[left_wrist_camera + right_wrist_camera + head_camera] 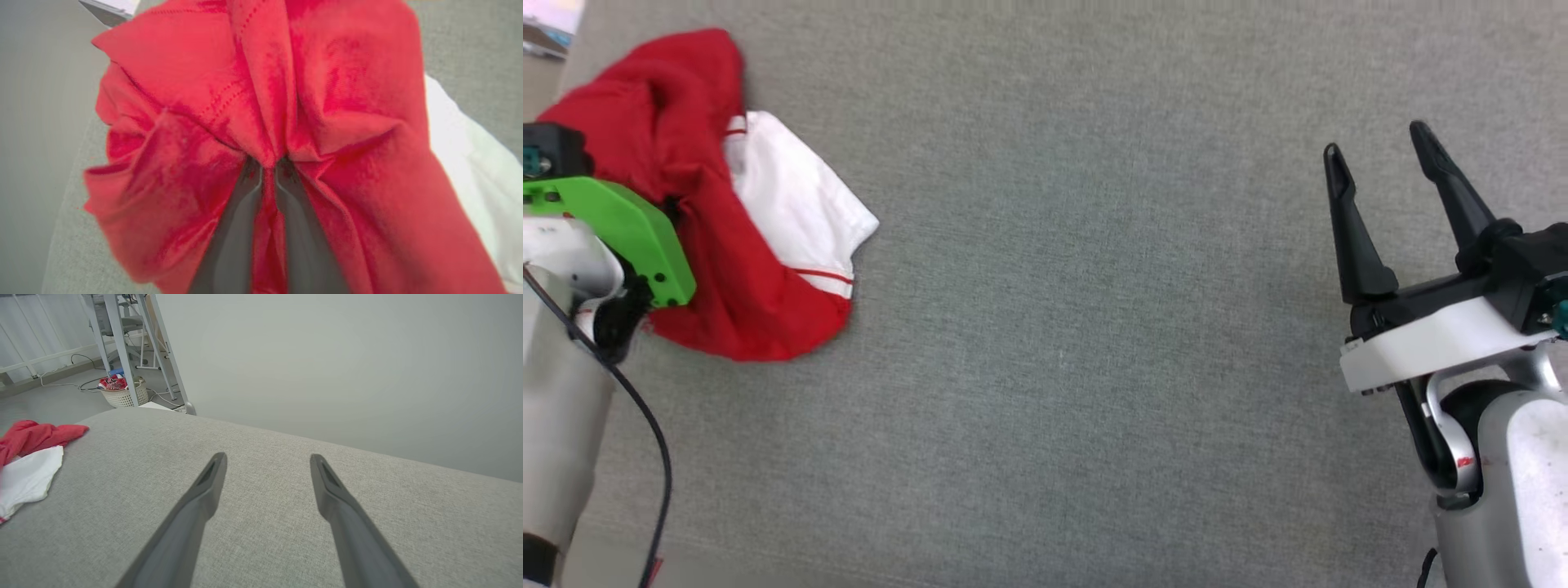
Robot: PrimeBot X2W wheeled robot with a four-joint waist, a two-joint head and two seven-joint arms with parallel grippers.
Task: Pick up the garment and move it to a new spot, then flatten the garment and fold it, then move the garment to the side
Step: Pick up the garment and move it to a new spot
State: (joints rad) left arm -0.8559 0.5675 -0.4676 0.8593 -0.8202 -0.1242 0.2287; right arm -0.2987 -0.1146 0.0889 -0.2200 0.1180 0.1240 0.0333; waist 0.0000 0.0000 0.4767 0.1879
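The garment (711,245), a red T-shirt with a white sleeve, lies crumpled at the far left of the grey surface. In the left wrist view my left gripper (269,169) is shut on a bunched red fold of the garment (335,102), the cloth pinched between its two fingers. In the head view the left arm's green wrist housing (621,224) covers those fingers. My right gripper (1380,155) hovers open at the far right, well away from the shirt. The right wrist view has its gripper (265,461) spread over bare cloth, the garment (28,457) at its left edge.
The grey fabric surface (1094,327) stretches wide between the two arms. Beyond its far edge stand metal table legs (118,347) and a white basket (122,394) with red cloth on the floor. A black cable (645,433) hangs along my left arm.
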